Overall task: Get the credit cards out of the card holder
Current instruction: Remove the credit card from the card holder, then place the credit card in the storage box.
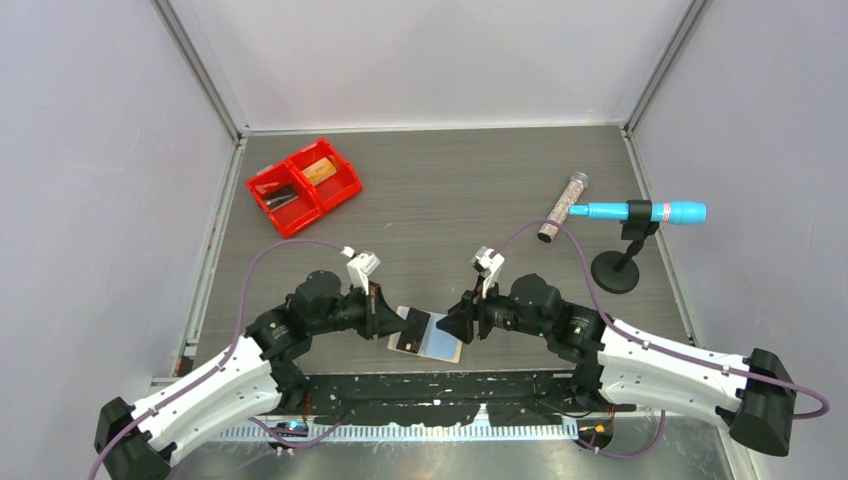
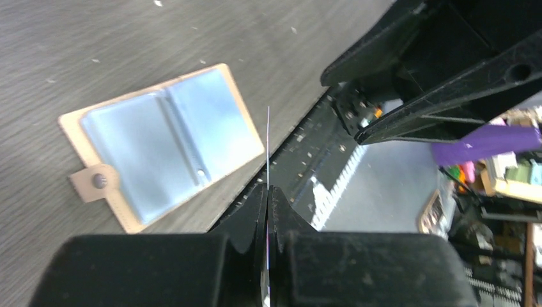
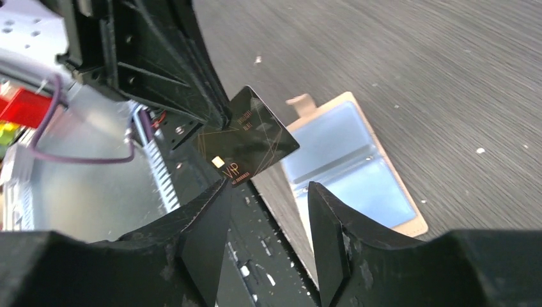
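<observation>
The card holder [image 1: 436, 343] lies spread open on the table near its front edge, blue-grey panels up. It also shows in the left wrist view [image 2: 160, 144], snap tab at the left, and in the right wrist view [image 3: 348, 167]. My left gripper [image 1: 385, 310] is shut on a dark grey credit card [image 1: 412, 330], held above the holder's left end. The card appears edge-on between the pinched fingers [image 2: 268, 188] and face-on, marked VIP, in the right wrist view [image 3: 246, 137]. My right gripper [image 1: 462, 322] is open and empty [image 3: 265, 192], just right of the holder, facing the card.
A red two-compartment bin [image 1: 304, 185] with items inside sits at the back left. A glittery tube [image 1: 563, 207] lies at the back right beside a blue cylinder [image 1: 640, 212] on a black stand [image 1: 615, 272]. The black base plate [image 1: 430, 385] runs along the table's front edge.
</observation>
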